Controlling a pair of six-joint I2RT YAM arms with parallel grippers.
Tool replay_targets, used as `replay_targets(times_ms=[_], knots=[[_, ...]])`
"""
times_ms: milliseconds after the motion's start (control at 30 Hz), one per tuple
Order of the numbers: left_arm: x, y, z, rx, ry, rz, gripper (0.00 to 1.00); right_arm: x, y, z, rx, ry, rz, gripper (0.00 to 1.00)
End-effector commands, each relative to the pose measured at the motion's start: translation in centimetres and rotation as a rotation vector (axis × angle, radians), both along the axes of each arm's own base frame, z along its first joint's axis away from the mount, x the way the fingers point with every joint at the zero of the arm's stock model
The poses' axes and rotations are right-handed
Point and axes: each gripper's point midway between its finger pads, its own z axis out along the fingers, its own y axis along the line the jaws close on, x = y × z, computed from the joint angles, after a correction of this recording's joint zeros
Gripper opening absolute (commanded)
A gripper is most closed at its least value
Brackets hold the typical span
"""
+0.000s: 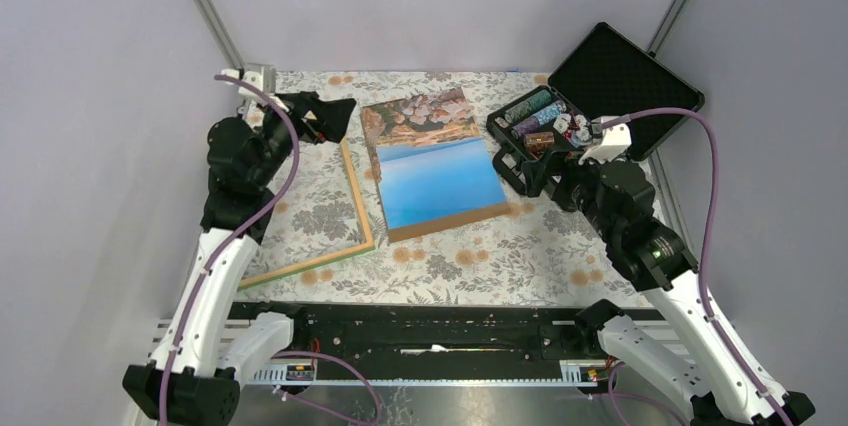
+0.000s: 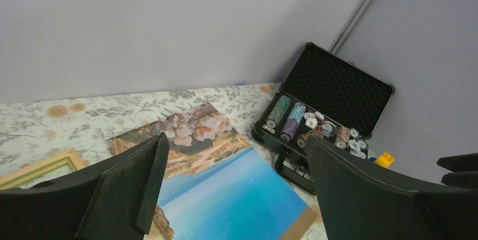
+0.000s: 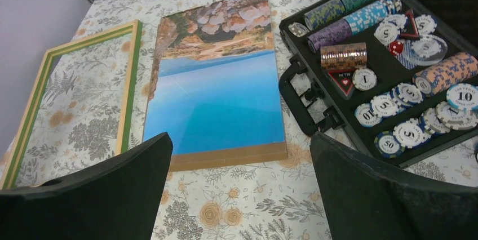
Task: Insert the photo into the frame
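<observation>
Table (image 1: 470, 266) under a floral cloth, seen from above. The frame (image 1: 358, 201) lies flat at 9 o'clock. The brown backing panel (image 1: 450, 223) lies at centre with the photo (image 1: 440, 171) on it, and the black case (image 1: 620, 71) of chips (image 1: 540, 116) stands open at 2 o'clock.

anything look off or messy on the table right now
The photo sits shifted on its brown backing panel, leaving a bare strip along the near edge. In the open black case, many poker chips lie loose instead of in rows. Nothing looks damaged.
</observation>
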Motion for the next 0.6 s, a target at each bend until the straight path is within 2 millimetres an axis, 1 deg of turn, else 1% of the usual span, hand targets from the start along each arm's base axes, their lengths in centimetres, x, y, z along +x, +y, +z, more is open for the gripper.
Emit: replay_targets(times_ms=[0,267,367,567], knots=[[0.5,-1.8,1.0,0.003,0.005,-0.088,0.99,1.5,-0.5,-1.4,0.025,0.040,-0.090,1.00],[1.1,-3.7,-0.6,-0.024,0.086,-0.153,0.99,3.0,1.0,-7.1,-0.007,0.232,-0.102,1.00],[1.3,-4.7,-1.1,-0.023,0.114,-0.191,0.99,3.3,1.4,-8.9,-0.004,0.284,-0.112,1.00],[2.0,-6.1,-2.8,-0.029,0.191,-0.224,0.99,3.6,1.8,-12.2,-0.023,0.358,-0.118,1.00]])
